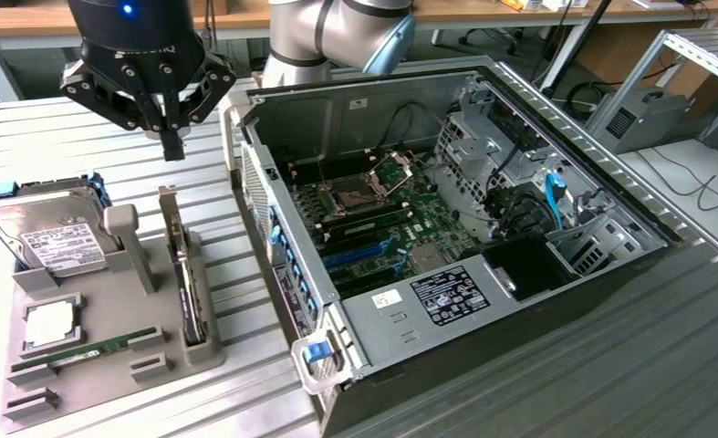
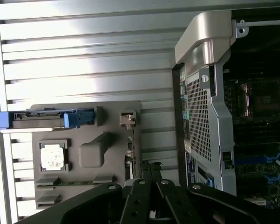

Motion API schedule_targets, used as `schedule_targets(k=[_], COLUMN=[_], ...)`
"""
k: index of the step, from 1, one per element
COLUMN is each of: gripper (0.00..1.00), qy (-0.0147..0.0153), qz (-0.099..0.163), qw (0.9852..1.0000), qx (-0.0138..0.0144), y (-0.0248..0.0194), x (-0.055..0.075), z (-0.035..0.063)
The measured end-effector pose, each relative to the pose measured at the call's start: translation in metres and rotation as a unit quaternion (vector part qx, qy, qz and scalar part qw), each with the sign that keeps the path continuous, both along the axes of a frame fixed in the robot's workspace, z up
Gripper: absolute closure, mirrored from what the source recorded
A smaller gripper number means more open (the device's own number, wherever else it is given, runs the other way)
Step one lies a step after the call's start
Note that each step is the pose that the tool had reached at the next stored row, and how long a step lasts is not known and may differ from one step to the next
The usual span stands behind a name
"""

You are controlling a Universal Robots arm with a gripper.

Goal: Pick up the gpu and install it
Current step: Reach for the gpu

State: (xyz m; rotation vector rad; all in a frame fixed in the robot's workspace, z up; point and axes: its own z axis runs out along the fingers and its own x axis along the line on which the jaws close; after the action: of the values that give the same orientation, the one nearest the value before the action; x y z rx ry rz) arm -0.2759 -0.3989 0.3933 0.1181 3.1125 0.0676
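My gripper (image 1: 172, 146) is pressed fully shut, fingertips together with nothing between them, hanging in the air above the slatted table (image 1: 42, 137). Below me and nearer the camera, the gpu (image 1: 188, 283) stands on its long edge in a slot of the grey holder (image 1: 115, 365): a thin, flat black card seen nearly edge-on, with what looks like a pale metal bracket at the end closest to me. The open computer case (image 1: 334, 119) sits beside the holder, towards the exterior view's right.
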Motion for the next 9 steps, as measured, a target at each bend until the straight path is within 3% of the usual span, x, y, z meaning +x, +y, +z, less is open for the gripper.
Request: schedule_targets(k=[9], gripper=[0.89], qy=[0.0], qz=[0.0], qw=[1.0], qx=[0.0], y=[0.0], x=[-0.009], z=[-0.0002])
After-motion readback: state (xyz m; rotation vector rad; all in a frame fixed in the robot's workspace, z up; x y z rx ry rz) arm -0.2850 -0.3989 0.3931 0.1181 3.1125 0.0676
